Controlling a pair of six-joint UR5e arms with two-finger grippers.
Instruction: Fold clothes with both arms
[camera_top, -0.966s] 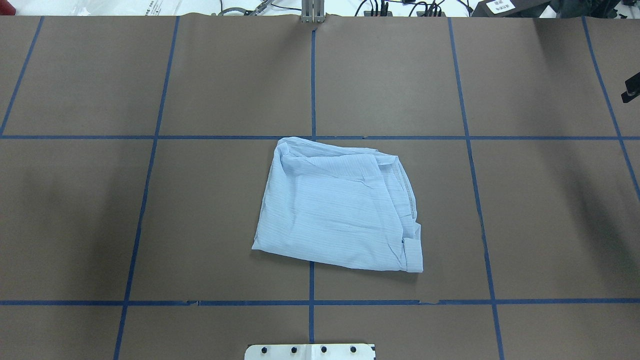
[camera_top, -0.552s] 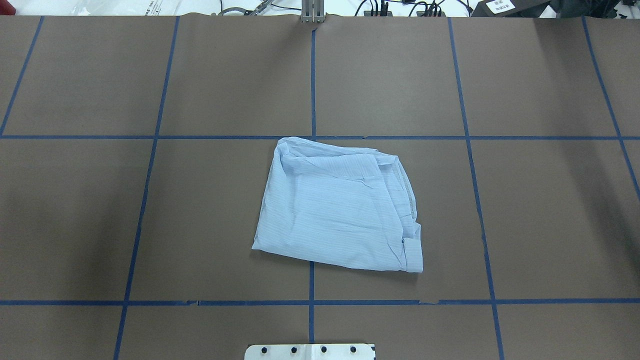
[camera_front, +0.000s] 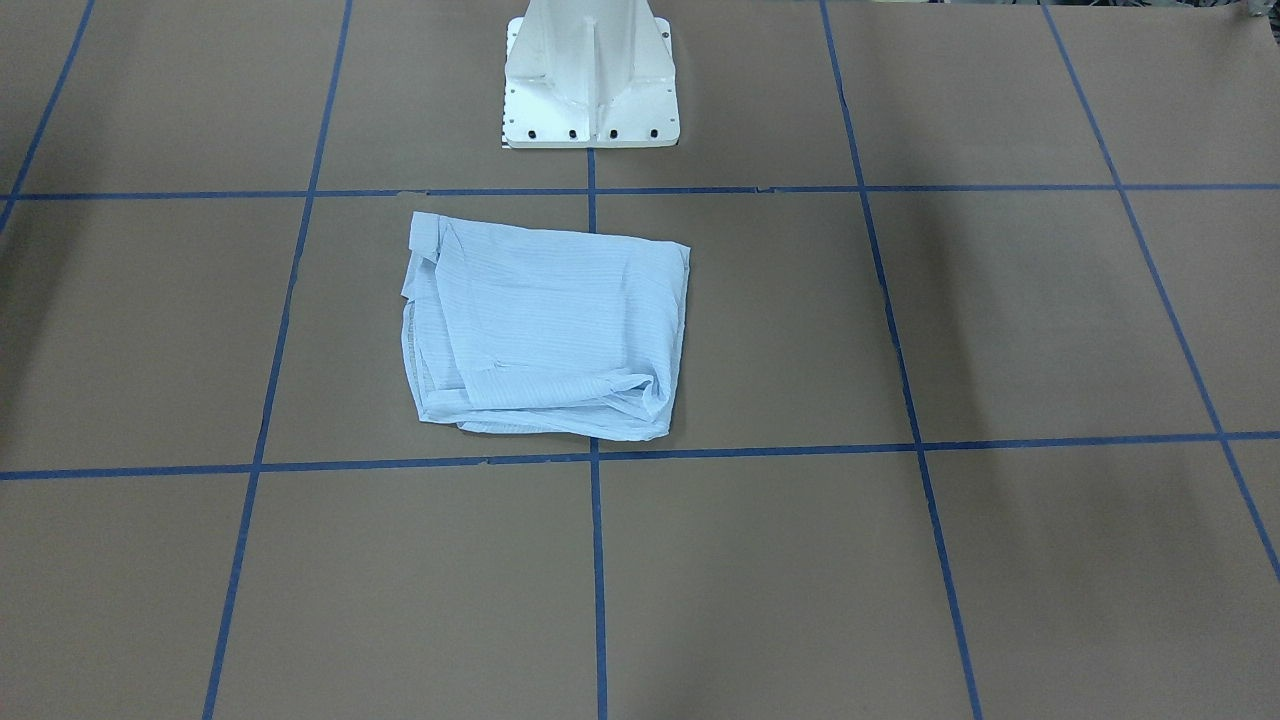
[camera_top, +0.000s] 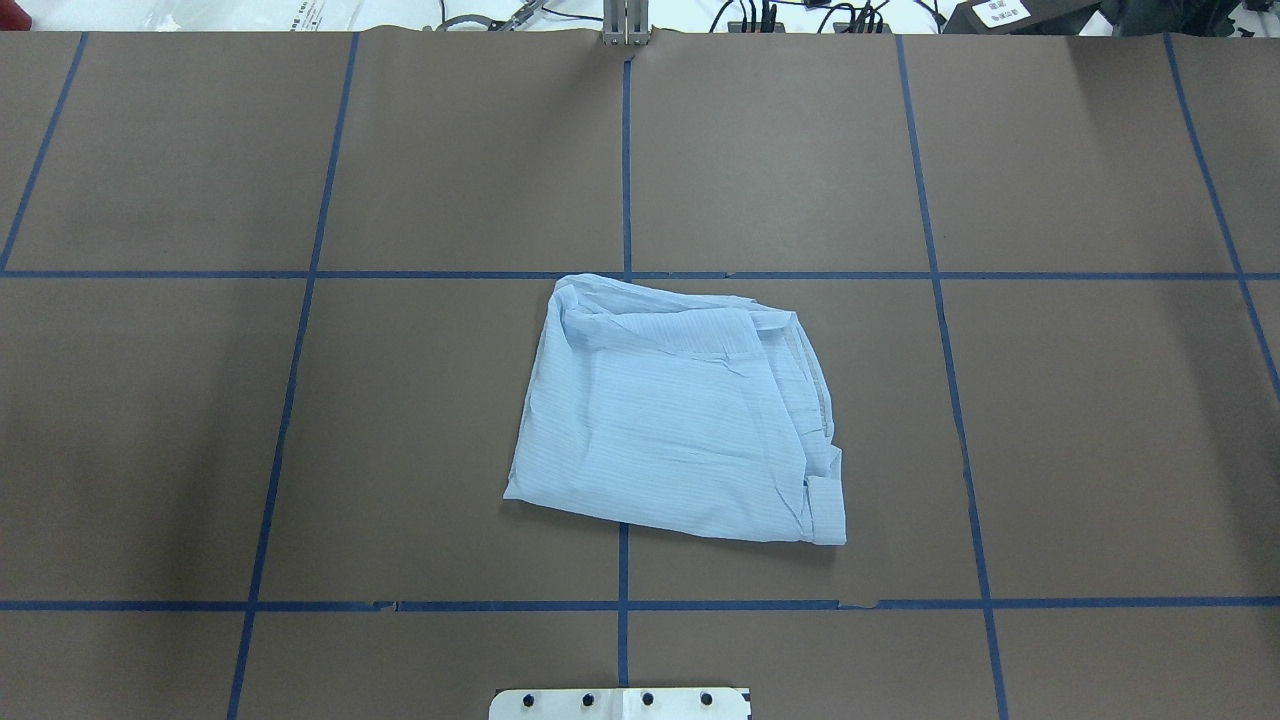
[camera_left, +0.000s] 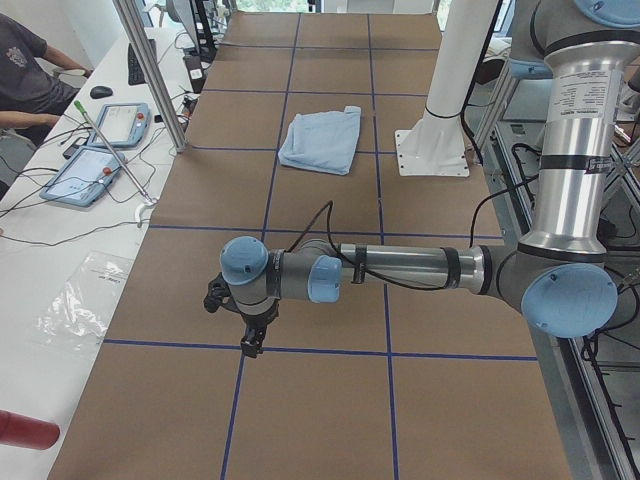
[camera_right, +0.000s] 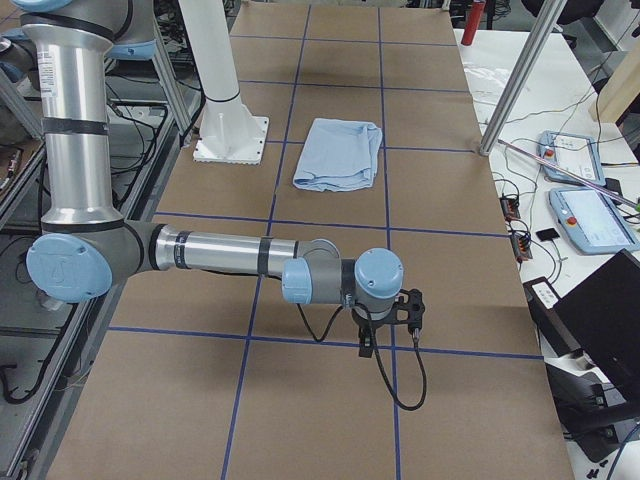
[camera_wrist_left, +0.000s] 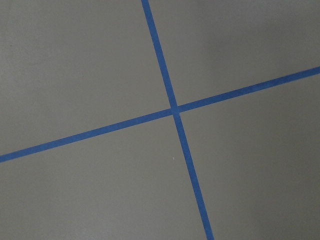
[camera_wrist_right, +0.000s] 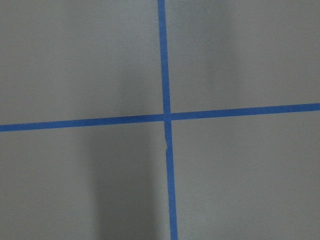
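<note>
The light blue striped shirt (camera_top: 670, 420) lies folded into a rough square at the table's middle, in front of the white pedestal; it also shows in the front view (camera_front: 550, 330) and both side views (camera_left: 322, 138) (camera_right: 340, 152). My left gripper (camera_left: 250, 345) hangs over the table's left end, far from the shirt. My right gripper (camera_right: 367, 348) hangs over the right end, also far from it. Both show only in the side views, so I cannot tell if they are open or shut. Each wrist view shows only bare brown table with crossing blue tape.
The brown table (camera_top: 400, 450) carries a grid of blue tape lines. The white pedestal base (camera_front: 590, 80) stands behind the shirt. Tablets and cables (camera_left: 100, 150) lie on the side bench beyond the far edge, where a person sits.
A black piece of my right arm at the overhead view's right edge has moved out of view. The shirt has not moved.
</note>
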